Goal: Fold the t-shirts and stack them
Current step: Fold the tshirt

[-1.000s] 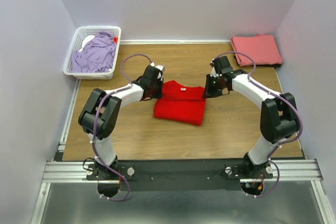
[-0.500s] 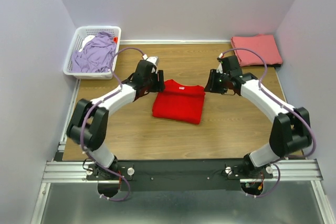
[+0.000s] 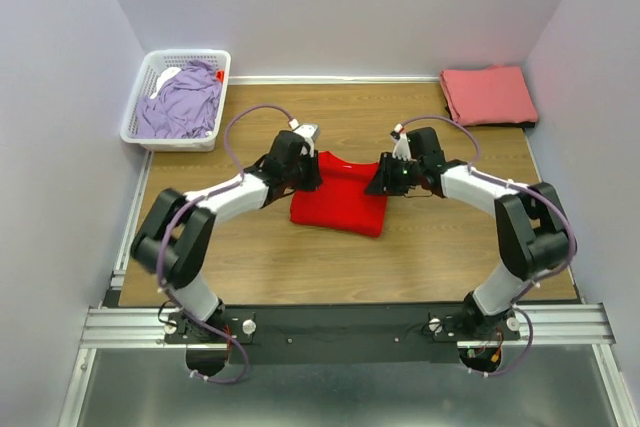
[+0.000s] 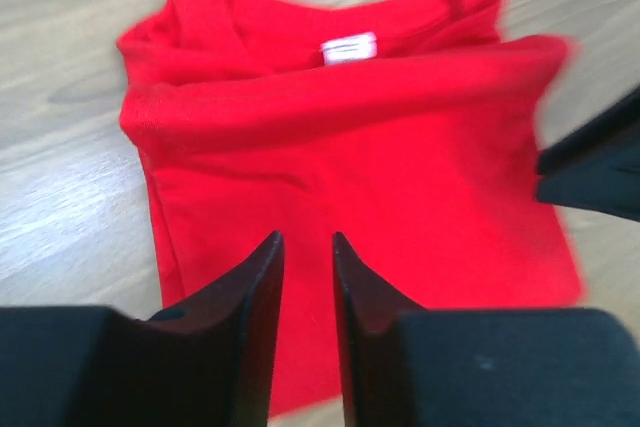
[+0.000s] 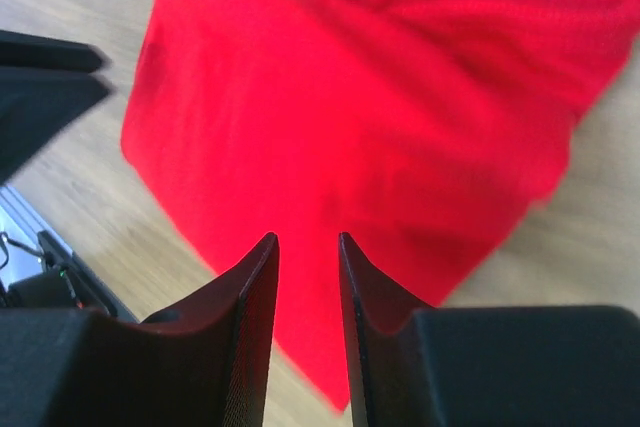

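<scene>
- The red shirt (image 3: pixel 340 202) lies folded on the table (image 3: pixel 450 247), mid-way between my two arms. Its collar and white tag (image 4: pixel 349 48) point to the far side and its hem points toward the bases.
- The left gripper (image 4: pixel 307 242) has its jaws parted by a narrow slit with nothing between them. It hangs over the shirt's left side, near the collar end.
- The right gripper (image 5: pixel 307 242) is in the same state, with a slim gap and no cloth pinched. It is above the shirt's right side, opposite the left one.
- The relation that matters: the shirt lies between the two grippers, inward and down from each. Its collar-to-hem line runs far-to-near, slightly skewed, so the two grippers flank it across its width. Neither arm is clearly closer.
- My read is that the next grab is a two-handed pinch at the collar-end corners, for a last fold or a lift.
- The salmon shirt (image 3: pixel 488 95) sits folded at the far right corner, so the right arm has the shorter path there.
- The lavender shirt (image 3: pixel 182 102) is bunched up in the basket (image 3: pixel 135 132) at far left, well apart from both grippers.
</scene>
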{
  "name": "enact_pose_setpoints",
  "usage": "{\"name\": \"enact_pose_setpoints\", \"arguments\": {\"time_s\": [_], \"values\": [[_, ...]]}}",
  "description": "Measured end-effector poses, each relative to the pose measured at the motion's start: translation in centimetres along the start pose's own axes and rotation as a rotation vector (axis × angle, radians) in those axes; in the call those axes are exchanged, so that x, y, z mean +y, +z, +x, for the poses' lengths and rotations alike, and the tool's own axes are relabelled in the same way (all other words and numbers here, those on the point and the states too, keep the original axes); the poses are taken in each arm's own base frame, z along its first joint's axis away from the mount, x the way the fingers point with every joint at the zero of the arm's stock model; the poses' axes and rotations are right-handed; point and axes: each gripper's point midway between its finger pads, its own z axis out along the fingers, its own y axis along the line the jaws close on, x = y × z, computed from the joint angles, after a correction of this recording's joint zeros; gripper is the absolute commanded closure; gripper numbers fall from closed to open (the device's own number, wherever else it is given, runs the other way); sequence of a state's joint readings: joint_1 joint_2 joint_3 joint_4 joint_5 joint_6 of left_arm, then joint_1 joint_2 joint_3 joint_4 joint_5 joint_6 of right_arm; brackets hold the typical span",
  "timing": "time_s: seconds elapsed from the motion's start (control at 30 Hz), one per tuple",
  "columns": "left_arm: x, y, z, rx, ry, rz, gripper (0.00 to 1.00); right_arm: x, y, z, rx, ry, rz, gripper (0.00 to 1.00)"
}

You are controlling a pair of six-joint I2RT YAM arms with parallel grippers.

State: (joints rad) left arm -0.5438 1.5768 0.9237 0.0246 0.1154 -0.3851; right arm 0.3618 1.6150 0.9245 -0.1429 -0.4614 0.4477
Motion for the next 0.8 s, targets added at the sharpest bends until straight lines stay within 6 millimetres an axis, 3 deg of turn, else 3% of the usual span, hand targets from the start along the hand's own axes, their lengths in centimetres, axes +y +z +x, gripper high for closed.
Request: {"name": "enact_pose_setpoints", "arguments": {"time_s": [0.13,0.3,0.37,0.47,0.8], "values": [[1.4,3.9,0.5,0.058,-0.026,-0.009,0.72,-1.7,2.5,-0.9,0.016,0.037,-0.029,0.64],[4.3,8.9,-1.7,0.058,-0.095,0.004,0.72,-4.5,4.8,-3.8,-0.005,0.109,-0.073,0.64],[5.3,10.0,-2.0,0.063,-0.124,0.013,0.72,-5.1,5.6,-4.7,-0.002,0.143,-0.119,0.64],[6.0,10.8,-2.7,0.058,-0.163,0.050,0.72,-5.4,6.5,-6.7,-0.003,0.199,-0.225,0.63],[6.6,10.5,-3.0,0.060,-0.207,0.098,0.71,-5.4,6.2,-7.6,0.017,0.312,-0.360,0.60]]}}
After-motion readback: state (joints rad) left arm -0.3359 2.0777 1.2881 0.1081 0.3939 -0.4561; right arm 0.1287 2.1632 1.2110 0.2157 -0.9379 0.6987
